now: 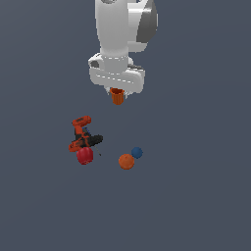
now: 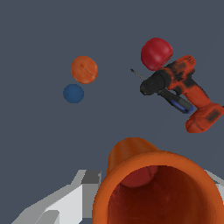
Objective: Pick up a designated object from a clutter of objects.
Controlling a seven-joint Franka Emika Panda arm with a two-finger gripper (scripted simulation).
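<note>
While raised above clutter, gripper (image 1: 117, 93) pinches orange cup (image 1: 117, 96) (rim toward wrist camera).

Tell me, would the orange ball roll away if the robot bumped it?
Probably yes: the orange ball looks round and smooth, lying loose on the flat floor. It might knock the blue ball right beside it. It looks firm, not squishy.

Clutter low on bare floor (image 1: 196, 196): drill (image 1: 83, 135) at nine o'clock touching red ball (image 1: 85, 156); orange ball (image 1: 126, 161) and blue ball (image 1: 137, 152) touching at six. Open passage between both pairs.
</note>
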